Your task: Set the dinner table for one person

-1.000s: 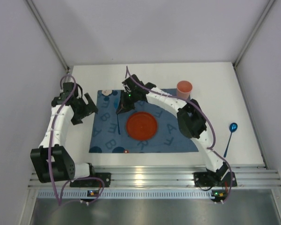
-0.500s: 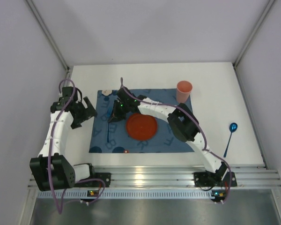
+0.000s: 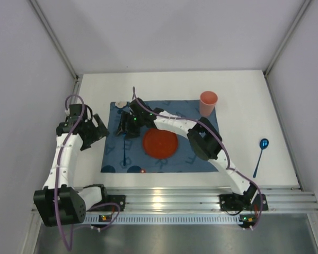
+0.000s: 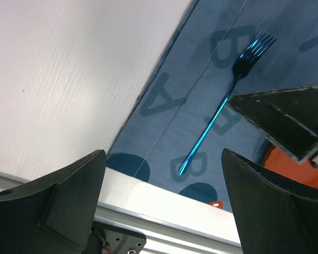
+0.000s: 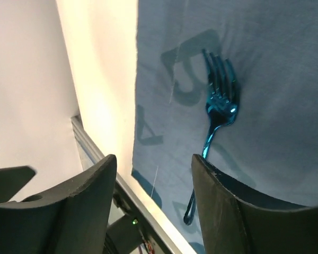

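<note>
Blue fork (image 5: 220,106) lies loose on mat (image 5: 286,63) (tines hidden from above by parted right gripper (image 5: 153,161)); left gripper (image 4: 161,156) gapes empty

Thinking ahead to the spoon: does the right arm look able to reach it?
Probably yes. The spoon lies alone on the table on that arm's side, nothing beside it. The right gripper is open above the fork, empty, so the arm need only swing back.

right pincer (image 5: 153,164): fingers stood parted, nothing clamped | fork (image 5: 218,111): shiny blue, lay flat on mat, tines away, handle end showing between the fingers | mat (image 5: 286,74): blue cloth, darker letters | surface (image 5: 95,63): white, left of mat, rail (image 5: 89,144) at its edge
</note>
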{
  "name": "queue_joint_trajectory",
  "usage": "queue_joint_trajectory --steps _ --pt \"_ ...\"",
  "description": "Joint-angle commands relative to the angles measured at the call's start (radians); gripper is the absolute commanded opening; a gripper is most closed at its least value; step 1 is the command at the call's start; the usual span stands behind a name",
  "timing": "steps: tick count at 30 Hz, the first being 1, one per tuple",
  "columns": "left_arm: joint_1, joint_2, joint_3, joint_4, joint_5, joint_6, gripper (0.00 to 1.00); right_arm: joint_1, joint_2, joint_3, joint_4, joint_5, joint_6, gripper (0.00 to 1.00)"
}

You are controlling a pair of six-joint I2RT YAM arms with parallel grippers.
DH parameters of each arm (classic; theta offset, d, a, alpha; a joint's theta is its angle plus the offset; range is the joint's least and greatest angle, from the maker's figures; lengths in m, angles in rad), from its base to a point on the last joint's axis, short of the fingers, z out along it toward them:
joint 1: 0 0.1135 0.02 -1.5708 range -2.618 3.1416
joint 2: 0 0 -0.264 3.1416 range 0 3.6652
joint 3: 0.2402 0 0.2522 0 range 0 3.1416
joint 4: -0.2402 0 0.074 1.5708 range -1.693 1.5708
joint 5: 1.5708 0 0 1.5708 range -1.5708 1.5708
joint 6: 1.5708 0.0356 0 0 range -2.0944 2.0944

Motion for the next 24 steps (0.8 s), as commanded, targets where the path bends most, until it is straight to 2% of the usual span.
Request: queue_joint_trajectory --steps 1,5,6,7,8,9,10,11,13,14,16,17,19,20,21,24 --pt "0.003 -0.052 -0.045 -0.009 -0.021 -0.005 0.95 0.004 -0.164 0.005 0.028 -0.031 -0.057 0.59" --pt "0.001 -0.038 -0.03 -0.039 -0.02 -0.01 0.94 -0.042 -0.465 -0.209 0.026 0.007 -0.125 0.59" --pt "0.001 -0.031 -0.027 -0.039 -0.022 -0.004 0.94 -0.056 -0.543 -0.325 0.023 0.048 -0.145 0.59" --pt "0.0 -0.026 -0.031 -0.036 -0.028 0.003 0.95 -0.072 -0.703 -0.382 -0.007 0.08 -0.172 0.6" --pt "0.001 -0.023 -0.039 -0.024 -0.011 0.003 0.95 -0.11 -0.782 -0.428 -0.05 0.122 -0.241 0.6" --pt "0.001 -0.018 -0.048 0.002 0.012 0.009 0.94 -0.131 -0.921 -0.503 -0.109 0.232 -0.275 0.67" --pt "0.0 -0.015 -0.062 0.008 0.018 0.009 0.94 -0.159 -0.987 -0.534 -0.248 0.289 -0.299 0.72" --pt "0.001 -0.014 -0.065 0.01 0.012 0.007 0.94 -0.232 -1.046 -0.568 -0.315 0.338 -0.33 0.75" --pt "0.001 -0.008 -0.057 0.001 0.019 0.012 0.94 -0.329 -1.209 -0.674 -0.479 0.424 -0.349 0.78" --pt "0.0 -0.003 -0.059 0.001 0.026 0.013 0.93 -0.431 -1.26 -0.714 -0.519 0.462 -0.375 0.8" --pt "-0.002 0.008 -0.068 0.005 0.038 0.018 0.92 -0.53 -1.384 -0.806 -0.638 0.55 -0.395 0.82" --pt "0.0 0.009 -0.068 0.008 0.038 0.02 0.92 -0.626 -1.416 -0.832 -0.67 0.568 -0.418 0.83" --pt "0.0 0.015 -0.073 0.011 0.038 0.018 0.92 -0.732 -1.49 -0.91 -0.729 0.578 -0.435 0.86" --pt "-0.003 0.014 -0.074 0.014 0.038 0.02 0.91 -0.847 -1.506 -0.935 -0.739 0.557 -0.465 0.86" --pt "-0.003 0.017 -0.074 0.018 0.038 0.021 0.91 -0.899 -1.515 -0.981 -0.744 0.515 -0.481 0.86" --pt "-0.005 0.02 -0.08 0.025 0.092 0.03 0.91 -0.975 -1.497 -1.03 -0.759 0.562 -0.469 0.86"
